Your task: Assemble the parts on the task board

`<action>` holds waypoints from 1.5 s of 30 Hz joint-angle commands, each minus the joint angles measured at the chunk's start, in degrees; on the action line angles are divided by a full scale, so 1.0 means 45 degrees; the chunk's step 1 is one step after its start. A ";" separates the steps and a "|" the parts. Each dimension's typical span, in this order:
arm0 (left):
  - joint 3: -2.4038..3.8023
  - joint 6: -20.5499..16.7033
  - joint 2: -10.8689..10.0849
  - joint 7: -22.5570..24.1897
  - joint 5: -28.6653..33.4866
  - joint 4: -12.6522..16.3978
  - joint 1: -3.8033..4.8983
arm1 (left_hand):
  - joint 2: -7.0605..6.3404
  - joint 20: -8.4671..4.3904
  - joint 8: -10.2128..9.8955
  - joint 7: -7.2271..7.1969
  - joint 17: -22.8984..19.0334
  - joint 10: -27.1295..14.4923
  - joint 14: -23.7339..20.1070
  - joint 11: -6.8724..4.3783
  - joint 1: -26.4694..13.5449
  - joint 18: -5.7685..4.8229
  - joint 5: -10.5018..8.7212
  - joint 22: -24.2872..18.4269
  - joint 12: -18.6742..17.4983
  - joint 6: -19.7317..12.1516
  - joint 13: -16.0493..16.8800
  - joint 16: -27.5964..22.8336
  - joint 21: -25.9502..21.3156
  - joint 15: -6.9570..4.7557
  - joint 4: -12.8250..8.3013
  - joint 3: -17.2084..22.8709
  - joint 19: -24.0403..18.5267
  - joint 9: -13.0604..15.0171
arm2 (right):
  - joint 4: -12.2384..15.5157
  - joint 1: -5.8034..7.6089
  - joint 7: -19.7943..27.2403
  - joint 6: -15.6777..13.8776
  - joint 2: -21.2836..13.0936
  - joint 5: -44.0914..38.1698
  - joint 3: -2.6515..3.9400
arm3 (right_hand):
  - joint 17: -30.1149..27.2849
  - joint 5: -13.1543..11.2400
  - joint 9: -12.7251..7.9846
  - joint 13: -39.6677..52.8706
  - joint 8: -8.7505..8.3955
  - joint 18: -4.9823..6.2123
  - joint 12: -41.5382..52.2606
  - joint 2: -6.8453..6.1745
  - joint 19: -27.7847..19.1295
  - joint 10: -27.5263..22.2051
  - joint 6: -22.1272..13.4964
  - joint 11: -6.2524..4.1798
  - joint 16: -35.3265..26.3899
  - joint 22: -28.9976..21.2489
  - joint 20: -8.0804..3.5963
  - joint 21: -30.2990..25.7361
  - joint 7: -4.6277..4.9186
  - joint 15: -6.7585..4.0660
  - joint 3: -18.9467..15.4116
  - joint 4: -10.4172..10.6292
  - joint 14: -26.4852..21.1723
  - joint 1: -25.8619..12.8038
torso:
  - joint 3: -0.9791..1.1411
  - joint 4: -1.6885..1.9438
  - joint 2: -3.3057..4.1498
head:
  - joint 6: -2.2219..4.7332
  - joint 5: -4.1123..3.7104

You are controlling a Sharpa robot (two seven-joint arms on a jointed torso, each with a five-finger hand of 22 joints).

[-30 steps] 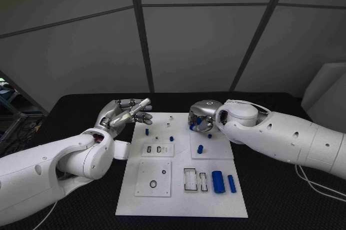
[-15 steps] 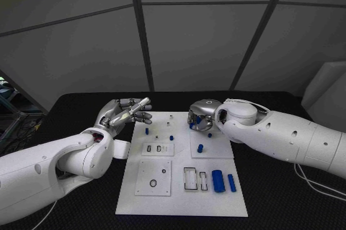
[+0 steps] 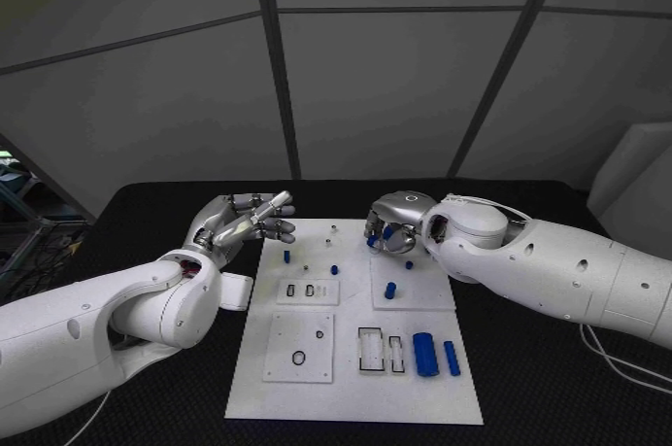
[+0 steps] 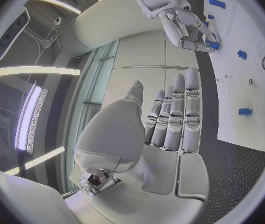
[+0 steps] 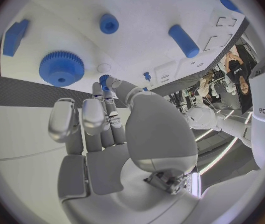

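White task board (image 3: pixel 351 368) mid table (image 3: pixel 168 198), two blue parts (image 3: pixel 424 353) loose near front edge, most standing farther back. Right robot hand (image 3: pixel 388 230) over far end, pinching small blue part (image 5: pixel 104 79). Left robot hand (image 3: pixel 247 220) beside board, fingers straight, empty. Assembly early, most left.

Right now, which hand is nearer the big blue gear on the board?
Right. The right hand hovers just beside the blue gear; the left hand hangs off the task board's opposite edge.
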 commanded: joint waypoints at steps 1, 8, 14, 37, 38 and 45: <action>0.0008 0.0194 -0.0050 0.0035 0.0106 0.0039 0.0017 | 0.0054 0.0007 -0.0052 0.0105 0.0011 -0.0023 0.0118 0.0059 -0.0088 -0.0150 0.0049 0.0008 -0.0079 0.0003 -0.0017 -0.0057 0.0053 0.0015 0.0029 -0.0047 0.0124 -0.0015 | 0.0137 0.0028 -0.0290 -0.2012 -0.0048 0.0017 0.0010 | -0.0008 -0.0046 0.0018 0.0018 0.0069 -0.0266 0.0074 0.0056 0.0086 0.0126 0.0133 -0.0013 0.0062 0.0021 0.0017 0.0082 -0.0021 -0.0059 0.0075 -0.0018 0.0363 0.0075 | -0.0008 0.0000 0.0012 | 0.0054 0.0045; 0.0010 0.0194 -0.0048 0.0034 0.0219 0.0026 0.0018 | 0.0059 0.0008 -0.0063 0.0119 0.0023 -0.0037 0.0121 0.0067 -0.0091 -0.0152 0.0052 0.0006 -0.0094 -0.0005 -0.0020 -0.0062 0.0055 0.0018 0.0027 -0.0047 0.0127 -0.0016 | -0.0125 0.0029 -0.0559 -0.2952 0.0286 -0.0082 0.0012 | 0.0026 -0.0065 0.0026 0.0017 0.0078 -0.0274 0.0066 0.0060 0.0105 0.0177 0.0187 -0.0021 0.0111 0.0075 0.0008 0.0119 -0.0024 -0.0068 0.0138 -0.0047 0.0357 0.0129 | -0.0001 0.0023 0.0056 | 0.0103 0.0101; 0.0010 0.0206 0.0014 0.0037 0.0252 0.0024 0.0019 | 0.0061 0.0009 -0.0067 0.0122 0.0030 -0.0040 0.0121 0.0070 -0.0089 -0.0152 0.0053 0.0006 -0.0099 -0.0006 -0.0021 -0.0065 0.0055 0.0020 0.0025 -0.0046 0.0129 -0.0016 | -0.0589 0.0030 -0.0584 -0.3240 0.0834 -0.0141 0.0013 | 0.0055 -0.0060 0.0029 0.0014 0.0077 -0.0276 0.0055 0.0054 0.0107 0.0197 0.0209 -0.0021 0.0147 0.0093 0.0003 0.0135 -0.0018 -0.0070 0.0175 -0.0066 0.0355 0.0157 | -0.0023 0.0046 0.0089 | 0.0136 0.0102; 0.0013 0.0256 0.0136 0.0017 0.0263 -0.0039 0.0064 | 0.0070 0.0011 -0.0072 0.0130 0.0045 -0.0042 0.0123 0.0075 -0.0091 -0.0154 0.0057 0.0004 -0.0108 -0.0001 -0.0021 -0.0073 0.0057 0.0024 0.0023 -0.0044 0.0130 -0.0014 | -0.1940 0.0034 -0.0390 -0.2342 0.2350 -0.0085 0.0011 | 0.0156 -0.0187 0.0023 -0.0014 0.0026 -0.0287 -0.0053 -0.0034 0.0107 0.0168 0.0223 0.0001 0.0289 0.0163 0.0019 0.0188 -0.0024 -0.0047 0.0125 0.0114 0.0346 -0.0079 | -0.0037 0.0056 0.0142 | 0.0024 0.0275; 0.0013 0.0259 0.0142 0.0017 0.0263 -0.0041 0.0066 | 0.0070 0.0011 -0.0072 0.0130 0.0045 -0.0042 0.0123 0.0075 -0.0091 -0.0154 0.0057 0.0004 -0.0108 -0.0001 -0.0021 -0.0073 0.0057 0.0024 0.0023 -0.0044 0.0130 -0.0014 | -0.1985 0.0034 -0.0383 -0.2309 0.2391 -0.0087 0.0011 | 0.0156 -0.0187 0.0023 -0.0014 0.0026 -0.0287 -0.0053 -0.0034 0.0107 0.0168 0.0223 0.0001 0.0289 0.0163 0.0019 0.0188 -0.0024 -0.0047 0.0125 0.0114 0.0346 -0.0079 | -0.0042 0.0062 0.0145 | 0.0022 0.0286; 0.0014 0.0274 0.0169 -0.0027 0.0263 -0.0036 0.0083 | 0.0073 0.0012 -0.0073 0.0132 0.0049 -0.0041 0.0123 0.0076 -0.0093 -0.0154 0.0057 0.0003 -0.0110 0.0001 -0.0021 -0.0075 0.0057 0.0025 0.0023 -0.0044 0.0131 -0.0013 | -0.2263 0.0035 -0.0385 -0.2028 0.2675 -0.0095 0.0009 | 0.0207 -0.0187 0.0020 -0.0018 0.0012 -0.0295 -0.0071 -0.0049 0.0128 0.0161 0.0215 0.0005 0.0335 0.0207 0.0023 0.0210 -0.0021 -0.0043 0.0106 0.0155 0.0348 -0.0128 | -0.0039 0.0073 0.0163 | -0.0025 0.0280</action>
